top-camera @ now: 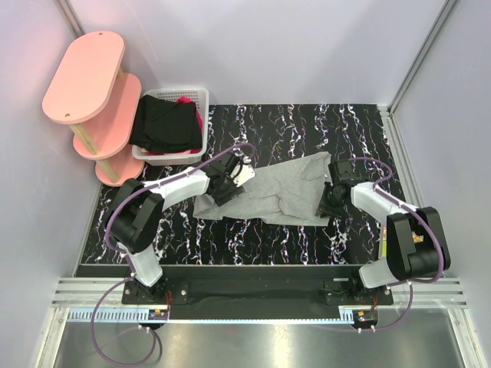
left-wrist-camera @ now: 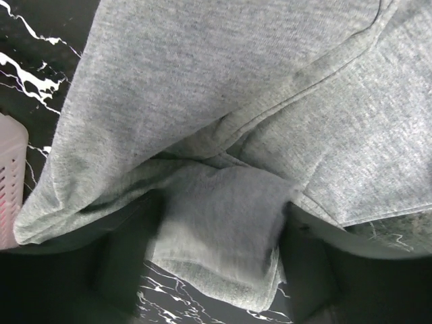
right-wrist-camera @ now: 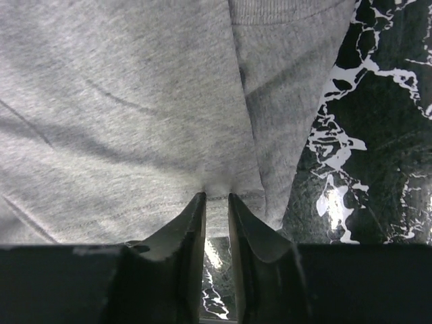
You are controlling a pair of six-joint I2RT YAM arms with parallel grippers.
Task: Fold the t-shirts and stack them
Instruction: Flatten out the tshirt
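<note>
A light grey t-shirt [top-camera: 268, 192] lies crumpled across the middle of the black marbled table [top-camera: 307, 123]. My left gripper [top-camera: 230, 184] is at the shirt's left end. In the left wrist view it [left-wrist-camera: 216, 263] is open, its dark fingers [left-wrist-camera: 125, 263] standing wide on either side of a hanging fold of the grey shirt [left-wrist-camera: 223, 81]. My right gripper [top-camera: 331, 201] is at the shirt's right edge. There it [right-wrist-camera: 216, 197] is slightly open at the hem of the shirt [right-wrist-camera: 121, 101], and the cloth puckers at the tips. A black garment [top-camera: 163, 123] and a bit of magenta cloth [top-camera: 199, 123] lie in the basket.
A white lattice basket [top-camera: 201, 96] stands at the table's back left; its side shows in the left wrist view [left-wrist-camera: 10, 175]. A pink three-tier shelf [top-camera: 84, 77] stands left of it. Grey walls close in the left, back and right.
</note>
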